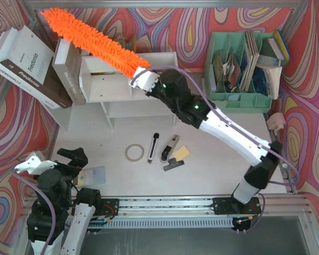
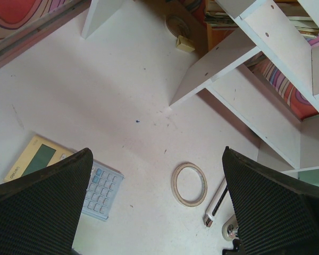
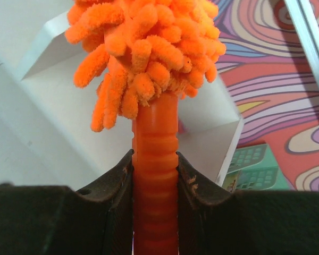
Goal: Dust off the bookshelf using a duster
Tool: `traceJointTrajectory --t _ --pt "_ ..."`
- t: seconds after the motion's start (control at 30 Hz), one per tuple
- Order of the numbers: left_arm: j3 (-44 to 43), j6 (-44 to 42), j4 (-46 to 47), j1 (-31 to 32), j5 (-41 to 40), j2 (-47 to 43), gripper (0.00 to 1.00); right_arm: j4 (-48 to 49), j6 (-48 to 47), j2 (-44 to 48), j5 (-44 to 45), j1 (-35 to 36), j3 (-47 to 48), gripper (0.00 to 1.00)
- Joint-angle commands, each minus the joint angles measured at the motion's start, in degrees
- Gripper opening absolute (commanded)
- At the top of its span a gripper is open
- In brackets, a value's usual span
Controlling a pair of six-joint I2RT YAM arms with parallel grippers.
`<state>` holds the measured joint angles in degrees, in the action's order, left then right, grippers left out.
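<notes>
The bright-orange fluffy duster [image 1: 95, 42] slants from the back left corner down to the top of the white bookshelf [image 1: 122, 87]. My right gripper [image 1: 141, 78] is shut on its ribbed orange handle just above the shelf's right end. In the right wrist view the handle [image 3: 155, 127] is clamped between my two black fingers [image 3: 117, 186], with the shaggy head [image 3: 149, 42] above and the shelf's white boards [image 3: 58, 106] behind. My left gripper [image 1: 72, 156] is held well above the table at the near left, open and empty. Its wrist view shows the wide-apart fingers [image 2: 42, 207] over the table and the shelf's legs [image 2: 239, 69] ahead.
Books [image 1: 26, 58] lean against the shelf's left side. A mint-green organizer [image 1: 239, 69] full of papers stands at the back right. On the table lie a tape ring [image 1: 134, 153], a white cutter [image 1: 153, 147], small tools [image 1: 173, 156] and a calculator [image 1: 90, 175].
</notes>
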<state>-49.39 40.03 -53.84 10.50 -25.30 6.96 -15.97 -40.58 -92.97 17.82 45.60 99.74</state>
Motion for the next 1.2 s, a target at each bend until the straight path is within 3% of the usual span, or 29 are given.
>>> traceJointTrajectory --t 0.0,0.17,0.3,0.53,0.83,1.17 --pt "0.8 -0.7 1.2 -0.2 0.3 -1.0 0.98 4.6 0.7 -6.9 5.7 -1.6 9.9 0.00" --pt "0.8 -0.9 1.3 -0.2 0.6 -1.0 0.98 4.6 1.0 -16.3 10.8 -2.4 22.4 0.00" --pt "0.8 -0.8 1.3 -0.2 0.5 -0.9 0.98 0.1 4.0 -16.4 11.0 -2.3 27.5 0.00" --pt "0.9 -0.9 1.6 -0.2 0.7 -0.8 0.98 4.8 10.1 1.7 7.6 -2.1 4.4 0.00" --pt "0.9 -1.0 1.5 -0.2 0.6 -0.5 0.98 -3.1 13.5 20.1 3.2 -1.7 -12.9 0.00" --pt "0.7 -0.7 1.1 -0.2 0.1 -0.3 0.98 -12.8 18.3 27.9 -6.6 1.5 -19.0 0.00"
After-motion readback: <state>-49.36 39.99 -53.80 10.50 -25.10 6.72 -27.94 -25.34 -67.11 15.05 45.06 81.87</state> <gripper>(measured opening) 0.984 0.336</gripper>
